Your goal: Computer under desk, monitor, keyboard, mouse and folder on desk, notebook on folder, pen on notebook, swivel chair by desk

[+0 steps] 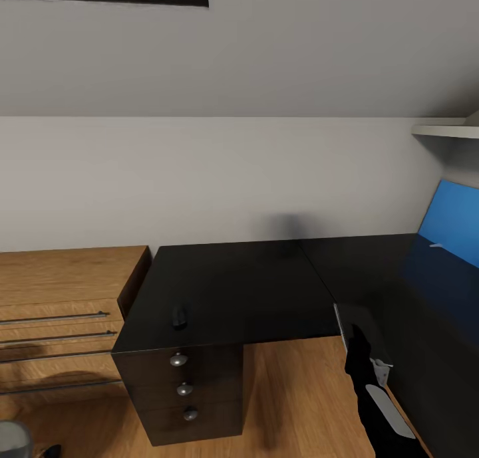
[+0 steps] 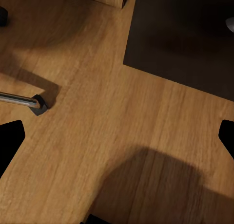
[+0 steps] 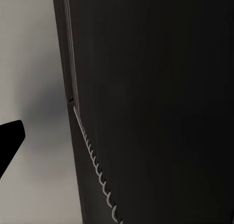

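Bedroom: black bench (image 1: 253,292) fills mid-frame, mouse (image 1: 179,316) near its lower-left edge. My right tool (image 1: 362,351), lower right, is open at a spiral-bound notebook (image 3: 161,107); left tool (image 2: 117,136) spread over floor.

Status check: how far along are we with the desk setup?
Early. Looks done: a small dark item, likely the mouse, lies on the desk. Under way: the right gripper is at a dark spiral-bound item, probably the notebook; jaws open. Left: keyboard, folder, notebook-and-pen stack, chair.
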`<state>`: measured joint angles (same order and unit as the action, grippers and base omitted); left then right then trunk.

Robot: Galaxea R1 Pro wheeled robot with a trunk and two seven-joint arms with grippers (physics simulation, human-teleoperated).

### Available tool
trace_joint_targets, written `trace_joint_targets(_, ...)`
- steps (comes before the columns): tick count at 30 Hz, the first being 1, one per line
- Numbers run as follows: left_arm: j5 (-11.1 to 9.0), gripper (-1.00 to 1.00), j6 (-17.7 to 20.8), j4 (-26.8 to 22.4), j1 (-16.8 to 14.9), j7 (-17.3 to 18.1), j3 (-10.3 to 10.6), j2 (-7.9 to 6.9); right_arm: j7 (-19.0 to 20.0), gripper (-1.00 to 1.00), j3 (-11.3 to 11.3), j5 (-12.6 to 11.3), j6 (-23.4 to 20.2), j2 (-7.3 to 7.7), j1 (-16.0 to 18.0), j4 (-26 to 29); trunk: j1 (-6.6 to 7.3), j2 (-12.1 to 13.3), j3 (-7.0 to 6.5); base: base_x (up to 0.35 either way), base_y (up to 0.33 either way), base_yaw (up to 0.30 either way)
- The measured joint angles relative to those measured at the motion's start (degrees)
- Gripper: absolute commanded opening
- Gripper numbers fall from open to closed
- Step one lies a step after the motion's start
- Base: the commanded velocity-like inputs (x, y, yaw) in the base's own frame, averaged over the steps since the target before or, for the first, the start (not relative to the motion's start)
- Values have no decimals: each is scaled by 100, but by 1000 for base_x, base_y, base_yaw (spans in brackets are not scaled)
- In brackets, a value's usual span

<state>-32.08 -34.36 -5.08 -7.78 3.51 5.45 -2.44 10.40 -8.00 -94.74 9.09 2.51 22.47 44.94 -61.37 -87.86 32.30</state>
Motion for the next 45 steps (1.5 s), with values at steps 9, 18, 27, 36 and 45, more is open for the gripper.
trace_joint_targets(9, 0, 100, 0, 0, 0, 0, 0, 0, -8, 100, 0, 3, -2, 1, 0, 0, 0, 0, 0, 0, 0, 0)
trace_joint_targets(18, 0, 100, 0, 0, 0, 0, -1, 0, -21, 100, 0, 7, -2, 2, 0, 3, 0, 0, 0, 0, 0, 0)
trace_joint_targets(27, 0, 100, 0, 0, 0, 1, -1, 0, -26, -100, 3, 43, 2, 12, 2, 15, 0, 0, -1, 0, 0, 0)
trace_joint_targets(36, 0, 100, 0, 0, 0, 0, -1, 0, -9, -100, 5, 29, 1, 45, 1, 12, 0, 0, 0, 0, 0, 0)
trace_joint_targets(45, 0, 100, -3, 0, 0, 2, -1, 0, -6, -100, 7, 34, 1, 47, 1, 12, 0, 0, 0, 0, 0, 0)
